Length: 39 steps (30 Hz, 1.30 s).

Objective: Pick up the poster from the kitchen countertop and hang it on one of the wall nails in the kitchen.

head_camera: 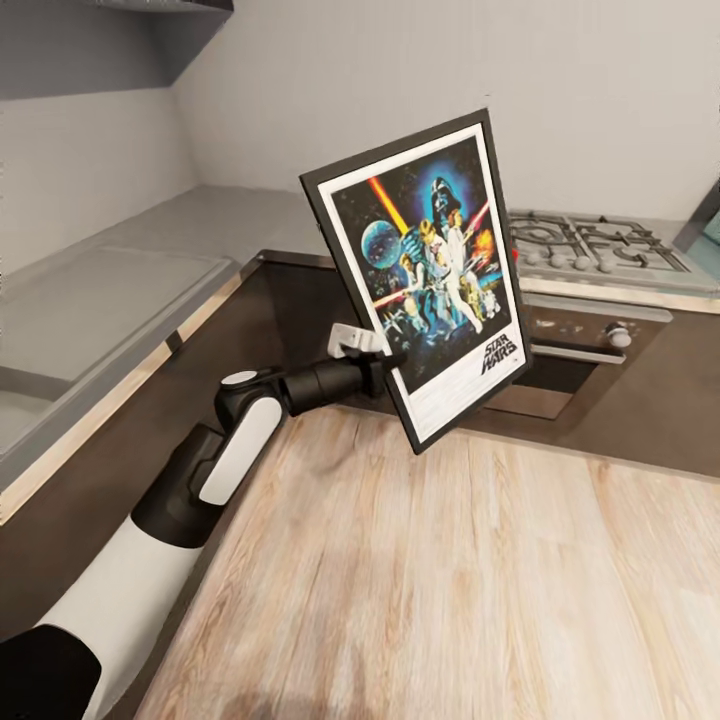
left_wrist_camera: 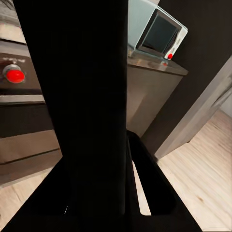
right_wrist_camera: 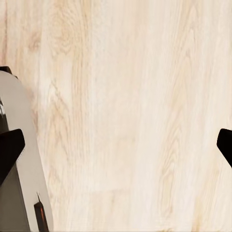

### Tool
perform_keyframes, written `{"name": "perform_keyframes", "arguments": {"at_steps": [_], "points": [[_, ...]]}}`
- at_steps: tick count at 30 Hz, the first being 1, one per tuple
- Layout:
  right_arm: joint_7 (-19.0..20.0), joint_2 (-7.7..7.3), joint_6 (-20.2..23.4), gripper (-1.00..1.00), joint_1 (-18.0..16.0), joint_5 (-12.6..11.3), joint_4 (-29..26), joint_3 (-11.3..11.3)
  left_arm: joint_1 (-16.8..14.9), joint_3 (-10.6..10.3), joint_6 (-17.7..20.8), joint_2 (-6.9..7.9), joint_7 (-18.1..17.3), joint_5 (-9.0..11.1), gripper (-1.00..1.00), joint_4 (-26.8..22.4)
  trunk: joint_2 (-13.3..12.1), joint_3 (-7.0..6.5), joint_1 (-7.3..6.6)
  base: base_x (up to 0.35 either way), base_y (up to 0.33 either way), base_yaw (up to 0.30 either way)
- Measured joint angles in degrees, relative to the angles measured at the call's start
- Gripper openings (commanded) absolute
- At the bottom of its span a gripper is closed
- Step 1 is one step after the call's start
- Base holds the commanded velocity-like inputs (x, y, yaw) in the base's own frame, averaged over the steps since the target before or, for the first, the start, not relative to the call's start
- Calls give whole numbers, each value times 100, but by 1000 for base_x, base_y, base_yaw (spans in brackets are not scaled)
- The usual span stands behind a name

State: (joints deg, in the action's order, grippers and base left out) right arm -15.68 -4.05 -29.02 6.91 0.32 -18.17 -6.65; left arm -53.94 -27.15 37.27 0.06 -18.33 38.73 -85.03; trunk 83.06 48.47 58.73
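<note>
The poster, a framed Star Wars print with a black frame and white border, hangs in the air above the wooden floor, tilted back to the right. My left gripper is shut on its left edge, about two thirds of the way down. In the left wrist view the poster's dark back runs between my fingers. The light-grey kitchen countertop lies to the left and behind. My right gripper is open over bare floorboards, nothing between its tips.
A steel gas hob sits behind the poster to the right, over an oven with knobs. A microwave stands on a further counter. Dark cabinet fronts line the corner. Wooden floor spreads ahead.
</note>
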Motion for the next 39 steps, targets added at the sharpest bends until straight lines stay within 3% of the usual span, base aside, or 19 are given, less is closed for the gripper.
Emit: {"name": "perform_keyframes", "arguments": {"at_steps": [7,9,11,15,21,29,33,37,39], "points": [[-2,-8,1,100,0,-4,-115,-1,148,-253,-35,336,-139,1,-100,1,0,-67,0,0,0,0],[-3,-12,5,100,0,-6,-256,-1,185,-339,-75,498,-480,-8,-100,14,0,-86,0,0,0,0],[-4,-13,6,100,0,-6,-291,-1,194,-351,-103,537,-569,-12,-100,20,0,-105,0,0,0,0],[-8,-17,8,100,0,-6,-604,-5,417,-393,-438,817,-900,-52,-100,48,0,-143,0,0,0,0],[-12,-20,26,100,0,-4,-1018,-11,740,-396,-529,937,-954,-56,-100,59,0,-200,0,0,0,0],[-11,-39,58,100,0,0,-1598,-18,1048,-392,-553,969,-966,-59,-100,70,0,-277,0,0,0,0],[-10,-60,86,100,0,7,-2051,-22,1118,-393,-570,1110,-967,-68,-100,73,0,-315,0,0,0,0],[-10,-67,430,100,1,5,-2561,-27,1136,-393,-836,1291,-980,-60,-100,76,0,-354,0,0,0,0],[-8,-91,910,100,0,1,-2997,-34,1140,-396,-992,1369,-987,-58,-100,77,0,-373,0,0,0,0]]}}
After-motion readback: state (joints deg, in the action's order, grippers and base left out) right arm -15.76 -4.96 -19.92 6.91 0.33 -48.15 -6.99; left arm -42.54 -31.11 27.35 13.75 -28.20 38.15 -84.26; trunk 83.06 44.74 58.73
